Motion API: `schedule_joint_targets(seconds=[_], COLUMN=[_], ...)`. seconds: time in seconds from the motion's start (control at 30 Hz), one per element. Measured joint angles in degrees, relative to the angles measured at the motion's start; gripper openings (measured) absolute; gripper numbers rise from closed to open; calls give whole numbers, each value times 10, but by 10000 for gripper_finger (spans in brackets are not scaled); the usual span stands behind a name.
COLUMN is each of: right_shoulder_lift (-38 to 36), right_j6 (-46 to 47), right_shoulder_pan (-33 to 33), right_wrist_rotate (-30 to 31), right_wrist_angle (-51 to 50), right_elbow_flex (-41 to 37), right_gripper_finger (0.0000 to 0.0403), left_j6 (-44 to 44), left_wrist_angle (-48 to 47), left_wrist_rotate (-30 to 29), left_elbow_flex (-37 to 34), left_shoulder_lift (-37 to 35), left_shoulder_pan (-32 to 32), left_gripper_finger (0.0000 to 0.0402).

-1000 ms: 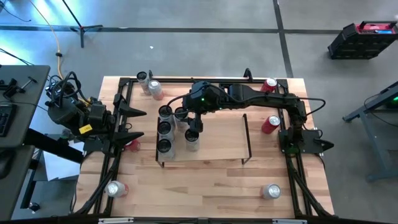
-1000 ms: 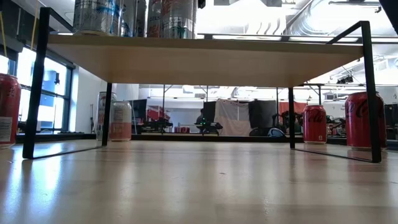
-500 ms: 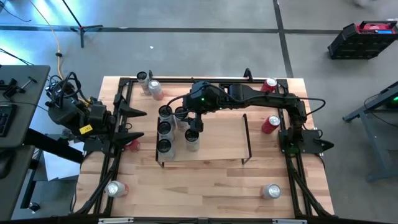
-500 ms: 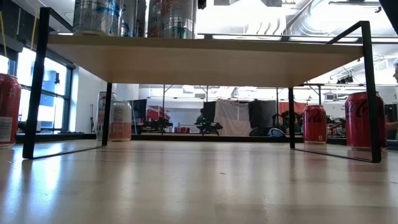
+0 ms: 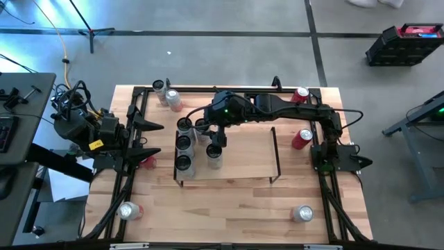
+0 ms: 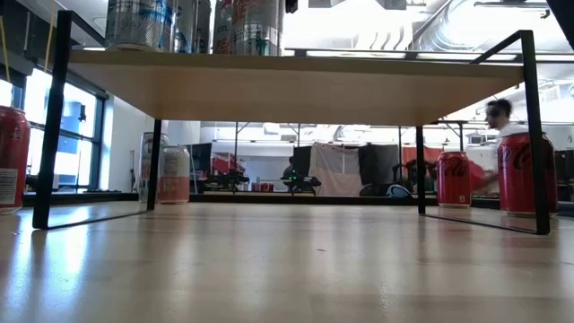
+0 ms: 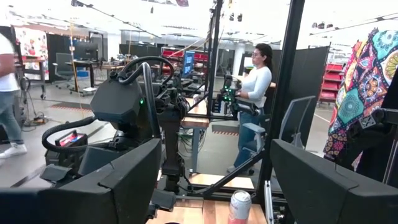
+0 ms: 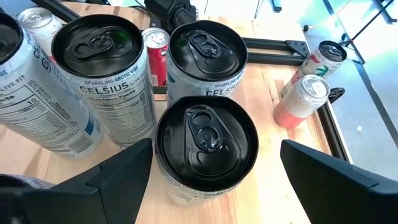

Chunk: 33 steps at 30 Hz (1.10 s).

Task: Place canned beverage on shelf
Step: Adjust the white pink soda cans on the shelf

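Between the right gripper's (image 8: 208, 168) open jaws stands a can (image 8: 206, 148) on the shelf (image 5: 243, 156).

Cans (image 5: 184, 144) stand on the shelf's (image 5: 243, 156) left end.

White black-topped cans (image 8: 205, 146) on the light-wood shelf (image 5: 243, 149); red cans (image 6: 520, 175) stand beside it.

A grey concrete floor (image 5: 229, 59) is seen around the wooden bench (image 5: 229, 208). A black case with a red top (image 5: 406, 43) is set on the floor at the far right. At the far left, a yellow cable (image 5: 65, 52) is trailed over the floor beside a dark desk (image 5: 17, 111). In the room beyond, a person in a white top (image 7: 254, 106) is seen standing, and another person (image 6: 496, 121) is glimpsed at the right.
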Motion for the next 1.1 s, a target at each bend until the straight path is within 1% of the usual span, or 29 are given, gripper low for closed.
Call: schedule_joint_targets(seconds=[0.3,0.6,0.77,0.87,1.0,1.1], right_shoulder_lift=[-4,-44,-70,-91,-117,-121], right_j6=[-3,6,1,-3,19,49], right_shoulder_pan=[1,26,75,113,163,200], right_wrist_rotate=[-2,-5,-8,-1,45,79], right_wrist_angle=[10,27,25,1,-57,-99], right_elbow_flex=[0,0,0,0,0,0], right_gripper_finger=[339,339,339,339,339,339], left_j6=[0,3,-9,-10,-11,-5], left_wrist_angle=[0,0,0,0,0,0], left_wrist_rotate=[0,0,3,26,57,73], left_elbow_flex=[0,0,0,0,0,0], left_shoulder_lift=[0,0,0,0,1,5], left_shoulder_pan=[0,0,0,0,-1,-1], left_gripper_finger=[291,291,291,291,291,291])
